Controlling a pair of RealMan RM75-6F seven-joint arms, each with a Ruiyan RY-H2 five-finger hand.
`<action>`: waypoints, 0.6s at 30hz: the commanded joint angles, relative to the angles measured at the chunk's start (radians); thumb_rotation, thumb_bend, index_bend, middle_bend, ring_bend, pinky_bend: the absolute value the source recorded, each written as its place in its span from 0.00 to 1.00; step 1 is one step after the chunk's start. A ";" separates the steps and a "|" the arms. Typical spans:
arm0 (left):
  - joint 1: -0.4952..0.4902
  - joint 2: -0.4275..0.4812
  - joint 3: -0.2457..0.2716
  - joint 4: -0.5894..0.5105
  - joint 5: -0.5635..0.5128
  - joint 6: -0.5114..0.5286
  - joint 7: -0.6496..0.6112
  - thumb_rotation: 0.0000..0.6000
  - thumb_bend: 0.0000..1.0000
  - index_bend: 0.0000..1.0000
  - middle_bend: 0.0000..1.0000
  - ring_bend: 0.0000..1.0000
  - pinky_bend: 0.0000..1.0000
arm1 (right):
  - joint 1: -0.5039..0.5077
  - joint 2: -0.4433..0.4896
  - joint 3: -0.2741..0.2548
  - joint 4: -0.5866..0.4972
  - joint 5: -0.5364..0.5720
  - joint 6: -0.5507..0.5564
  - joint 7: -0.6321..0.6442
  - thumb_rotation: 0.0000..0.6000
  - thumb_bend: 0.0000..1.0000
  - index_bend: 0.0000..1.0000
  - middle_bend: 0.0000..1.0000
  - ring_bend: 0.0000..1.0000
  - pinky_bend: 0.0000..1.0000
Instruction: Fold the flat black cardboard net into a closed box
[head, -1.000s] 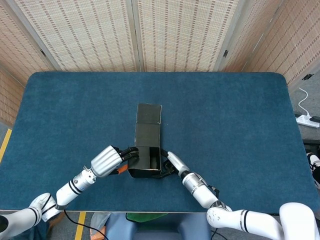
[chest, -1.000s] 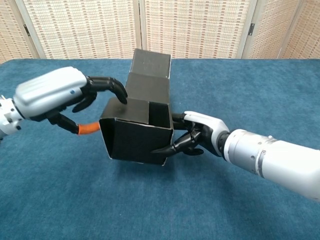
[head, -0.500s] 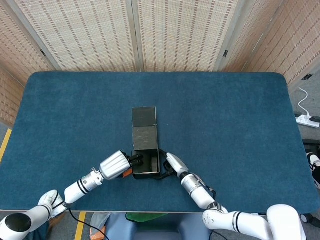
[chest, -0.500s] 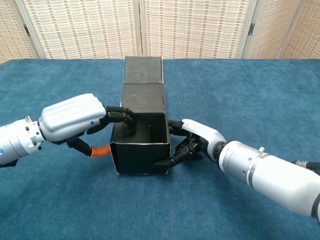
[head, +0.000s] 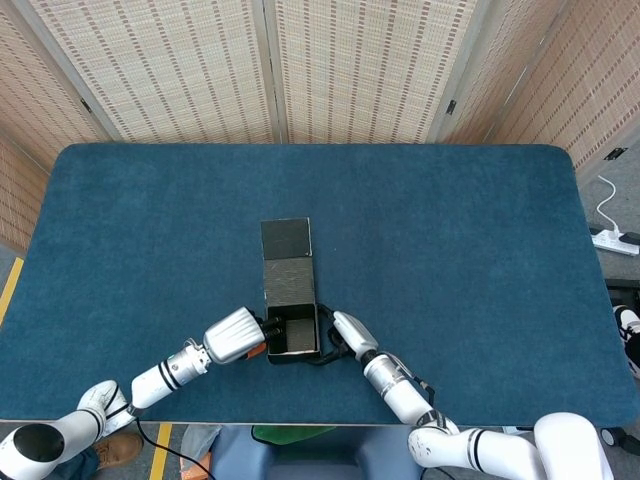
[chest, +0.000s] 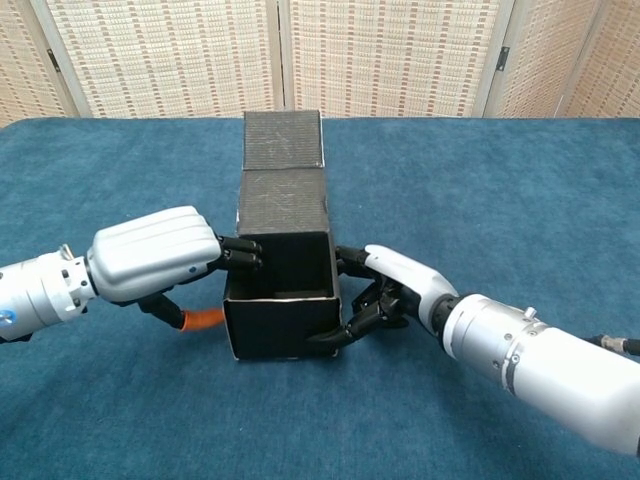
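Note:
The black cardboard box (chest: 281, 315) stands partly folded near the table's front edge, its top open (head: 292, 335). Two flat panels (chest: 283, 170) stretch away from it toward the back, raised above the cloth (head: 287, 260). My left hand (chest: 160, 255) presses against the box's left wall, its dark fingers hooked over the top rim (head: 235, 335). My right hand (chest: 390, 290) holds the box's right wall, fingers wrapped toward the front corner (head: 348, 328). An orange tab (chest: 203, 317) shows under the left hand.
The blue cloth table (head: 450, 250) spreads wide on all sides of the box. Woven screens (head: 350, 70) stand behind the far edge. A white power strip (head: 615, 240) lies on the floor at the right.
The box has swung from a skewed tilt to stand square and upright, and has shifted nearer the front edge. Both hands came in with it, staying on its side walls.

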 joint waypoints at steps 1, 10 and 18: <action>-0.003 0.005 0.004 -0.017 -0.009 -0.013 0.015 1.00 0.36 0.50 0.49 0.82 0.87 | -0.004 0.000 -0.007 -0.004 -0.010 0.009 -0.004 1.00 0.35 0.48 0.50 0.88 1.00; -0.008 -0.001 0.013 -0.029 -0.018 -0.029 0.061 1.00 0.37 0.65 0.63 0.82 0.88 | -0.018 0.001 -0.025 -0.020 -0.036 0.037 -0.011 1.00 0.35 0.48 0.50 0.88 1.00; -0.008 -0.006 0.020 -0.026 -0.018 -0.021 0.082 1.00 0.38 0.75 0.71 0.82 0.88 | -0.025 0.002 -0.030 -0.027 -0.043 0.046 -0.010 1.00 0.35 0.48 0.50 0.88 1.00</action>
